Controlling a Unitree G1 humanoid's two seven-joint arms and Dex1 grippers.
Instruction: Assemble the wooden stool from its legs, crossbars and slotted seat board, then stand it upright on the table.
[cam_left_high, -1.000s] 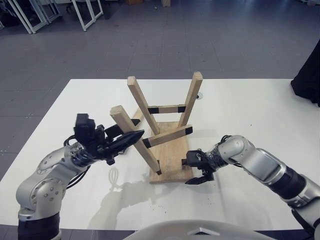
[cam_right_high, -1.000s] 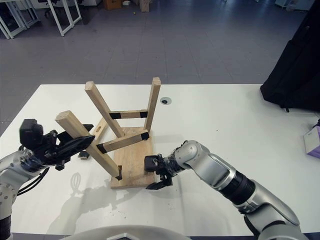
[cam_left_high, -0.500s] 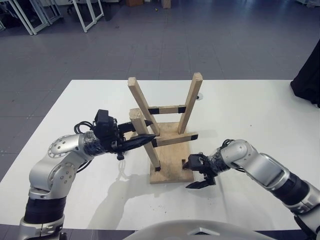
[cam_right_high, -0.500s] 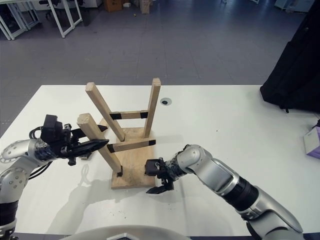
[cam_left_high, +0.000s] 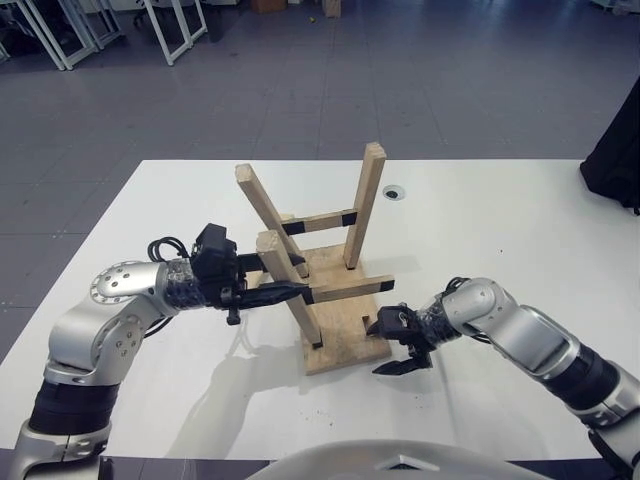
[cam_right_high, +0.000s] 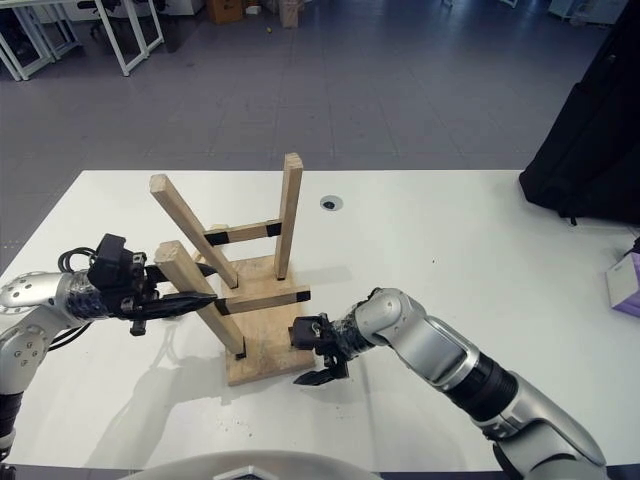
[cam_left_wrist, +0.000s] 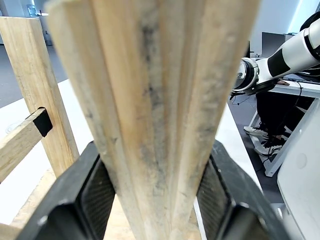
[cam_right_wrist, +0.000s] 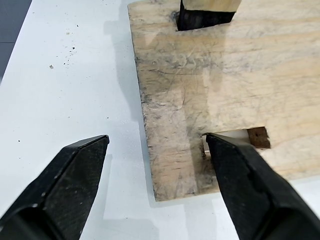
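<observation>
**Operator:** What is my left pincer doing?

**Spotter:** Your left pincer (cam_left_high: 296, 291) is clenched on the near leg (cam_left_high: 275, 258) of the upturned stool. In the wrist view its fingers (cam_left_wrist: 95, 195) press against both sides of the wood. A second ago that leg leaned further toward the pincer's own side. Now it stands steeper, and its lower end still meets the seat board (cam_left_high: 350, 330).

**Operator:** And where is the stool itself?

**Spotter:** The seat board lies flat on the white surface (cam_left_high: 500, 230), just ahead of your right pincer (cam_left_high: 380, 347), with the legs pointing up. Since half a second ago the whole piece has slid and turned toward the left pincer. The left rear leg (cam_left_high: 265, 215), right rear leg (cam_left_high: 362, 205) and rear crossbar (cam_left_high: 320, 222) stand beyond that pincer's tips. All three have shifted to its side, and the hole in the surface (cam_left_high: 393, 190) now shows beside the right rear leg. The front crossbar (cam_left_high: 345, 290) runs from the held leg, just past the left pincer's tips, out toward the right pincer's side.

**Operator:** And the right pincer?

**Spotter:** It is released, with the fingers spread wide, and it has barely moved in the last second. The board's near corner lies between its fingers. One finger hangs over bare surface and the other sits at the empty slot (cam_right_wrist: 250, 134). I cannot tell whether either finger touches the wood.
</observation>
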